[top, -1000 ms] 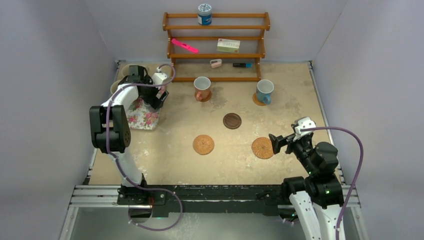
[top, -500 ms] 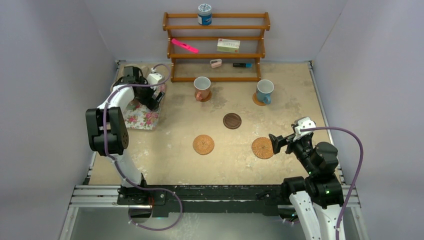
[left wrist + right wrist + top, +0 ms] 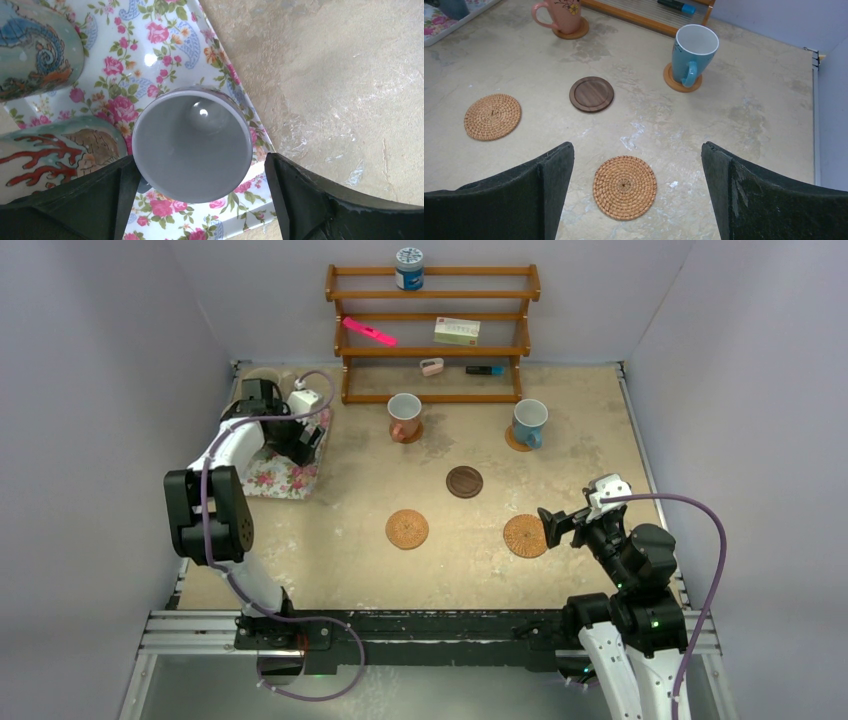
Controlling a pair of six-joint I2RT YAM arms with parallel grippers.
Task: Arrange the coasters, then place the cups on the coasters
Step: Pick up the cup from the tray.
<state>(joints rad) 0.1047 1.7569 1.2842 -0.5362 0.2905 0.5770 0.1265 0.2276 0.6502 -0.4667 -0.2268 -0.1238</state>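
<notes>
Jaws gape on left gripper (image 3: 201, 165) and right gripper (image 3: 637, 150). Left flanks the grey mug (image 3: 192, 142) (upright, mouth up) on floral mat (image 3: 165, 45).

my gripper (image 3: 638, 150): jaws spread wide, nothing between them, above the table (image 3: 754, 120)
my fingers (image 3: 499, 200): dark, one in each lower corner
near woven coaster (image 3: 624, 187): bare, flat, in the gap between my fingers
left woven coaster (image 3: 492, 116): bare, well apart from the near one
dark coaster (image 3: 591, 94): brown, bare, beyond both woven ones
blue mug (image 3: 694, 47): upright on a tan coaster (image 3: 674, 85), handle toward me
pink mug (image 3: 561, 12): upright on another coaster (image 3: 574, 32), handle left, top cut off
wooden rack (image 3: 644, 17): behind the mugs
floral tray (image 3: 444, 22): far left corner
</notes>
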